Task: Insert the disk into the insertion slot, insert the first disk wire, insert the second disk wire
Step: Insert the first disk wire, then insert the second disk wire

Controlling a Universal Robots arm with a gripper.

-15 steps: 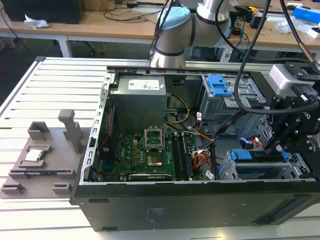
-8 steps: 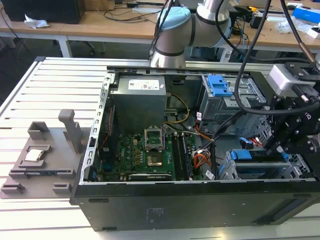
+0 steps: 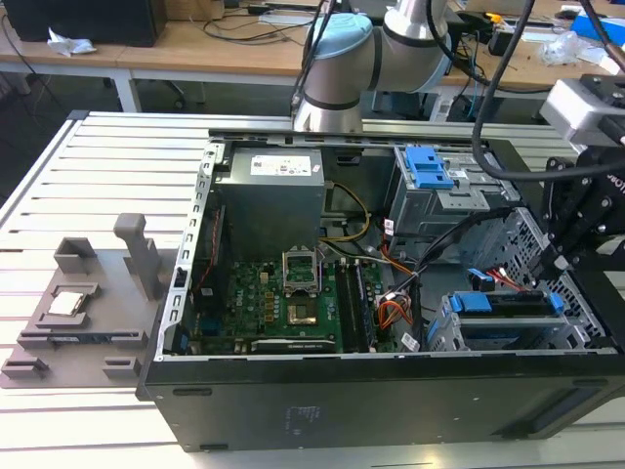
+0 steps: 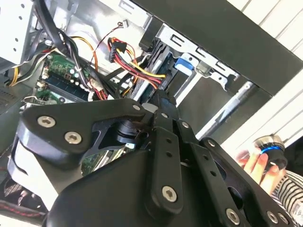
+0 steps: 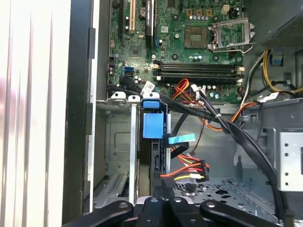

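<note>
You see the disk [image 3: 476,304] seated in the insertion slot [image 3: 439,334] at the lower right of the exterior view, inside the open computer case [image 3: 293,410] on the tabletop [image 3: 98,176]. Only its blue carrier edge shows and its label is hidden. Your claw [image 5: 163,189] hangs at the disk's end, closed and empty, with the black plug [image 5: 166,176] of the red, yellow and black wire [image 5: 191,169] off to the side; the claw's own body covers the tips, so you cannot tell whether they touch the disk.

Silver arm [image 3: 415,34], pale-blue joint cap [image 3: 342,49], black screw-studded jaws.
</note>
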